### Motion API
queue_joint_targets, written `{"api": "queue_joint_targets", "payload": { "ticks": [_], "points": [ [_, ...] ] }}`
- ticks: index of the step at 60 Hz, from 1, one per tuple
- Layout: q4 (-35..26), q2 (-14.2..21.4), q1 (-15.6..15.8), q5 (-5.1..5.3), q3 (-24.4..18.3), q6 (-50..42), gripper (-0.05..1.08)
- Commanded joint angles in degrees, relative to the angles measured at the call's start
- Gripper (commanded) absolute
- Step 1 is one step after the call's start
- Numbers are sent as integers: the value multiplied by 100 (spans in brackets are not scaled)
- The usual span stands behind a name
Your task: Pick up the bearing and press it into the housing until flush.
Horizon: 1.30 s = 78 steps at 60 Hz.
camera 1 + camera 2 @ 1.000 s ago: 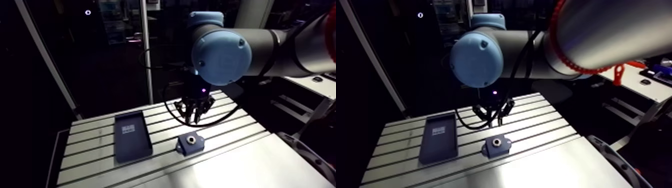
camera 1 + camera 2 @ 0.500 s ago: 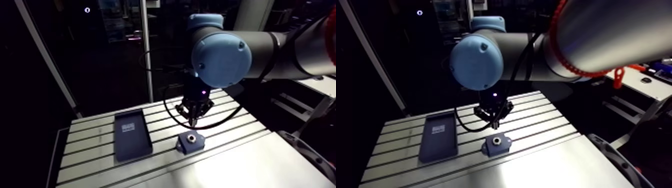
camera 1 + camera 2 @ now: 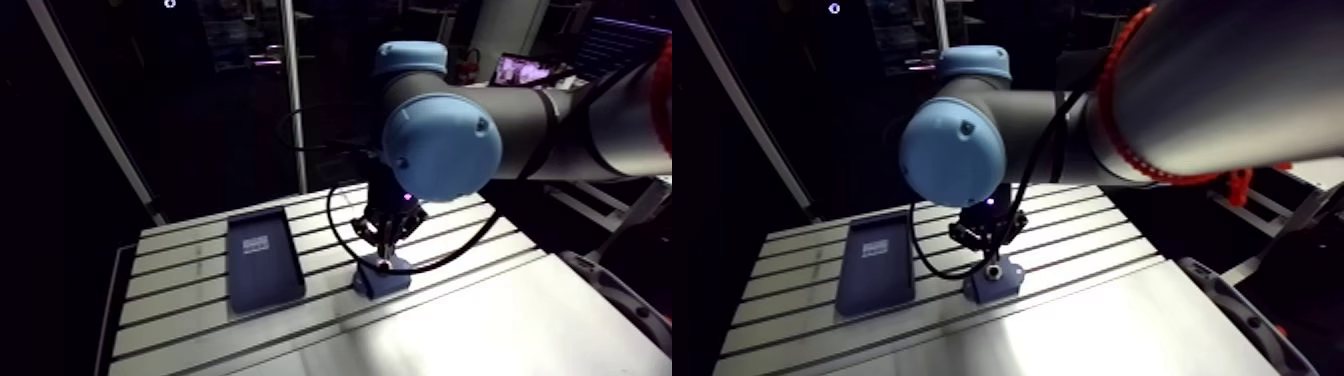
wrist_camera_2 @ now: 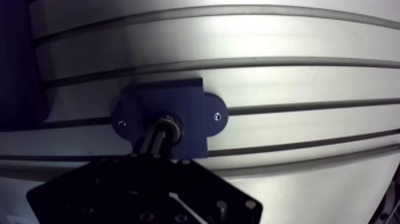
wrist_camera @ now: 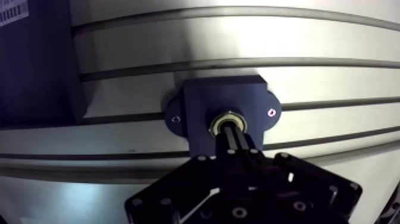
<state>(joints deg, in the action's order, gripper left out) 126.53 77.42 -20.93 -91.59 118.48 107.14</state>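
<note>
Pressing seems almost done: the small silver ring bearing (image 5: 221, 118) sits in the bore of the dark blue block housing (image 5: 202, 98) on the slotted aluminium worktop (image 5: 333, 80). The black pincer (image 5: 232, 136), fingers together, touches its middle. Whether it is flush, I cannot tell.

No text, number or brand is legible in any view. The dark tray (image 3: 268, 288) carries a pale rectangular label (image 3: 258, 243) on its floor, with print too small to read in the arm view; the wrist view catches only one corner of it, showing barcode-like bars. The blue housing (image 5: 220, 95) shows no characters that can be made out.
</note>
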Motion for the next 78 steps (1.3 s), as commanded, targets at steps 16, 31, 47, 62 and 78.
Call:
{"api": "queue_joint_targets", "payload": {
  "ticks": [16, 31, 47, 62, 78],
  "points": [
    [105, -82, 0, -12, 66, 5, 107],
    [122, -135, 0, -4, 109, 14, 107],
    [122, -127, -9, -4, 102, 30, 107],
    [122, -118, -8, -4, 136, 65, 107],
    [196, -145, -7, -11, 137, 91, 107]
  ]
}}
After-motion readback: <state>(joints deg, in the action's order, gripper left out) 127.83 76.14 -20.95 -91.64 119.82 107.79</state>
